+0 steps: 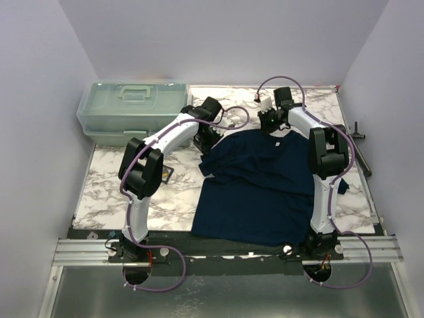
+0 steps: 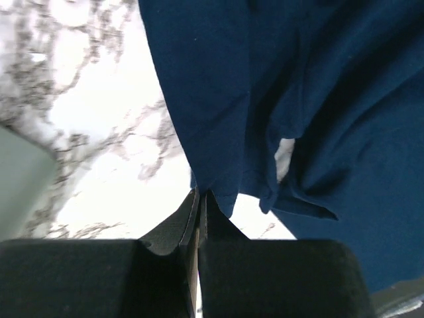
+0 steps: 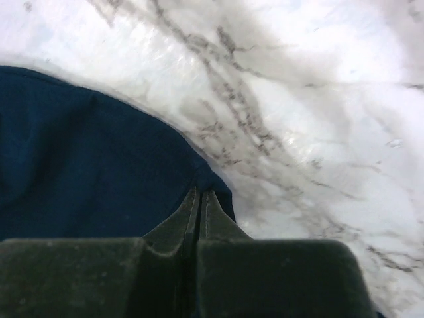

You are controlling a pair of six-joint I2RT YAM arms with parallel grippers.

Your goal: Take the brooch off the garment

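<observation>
Brooch not discernible in any view. Shirt (image 1: 265, 192) lay spread on table (image 1: 112, 192), centre toward 4 o'clock. Left gripper (image 2: 199, 199) was pinched closed on sleeve hem at shirt's 10 o'clock. Right gripper (image 3: 200, 195) was clamped on fabric edge at 12 o'clock.

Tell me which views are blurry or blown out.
Left wrist: marble table blown out white and blurred, shirt sharper. Right wrist: marble hazy, right pincer dark and soft. Top external: evenly lit, sharp.
</observation>
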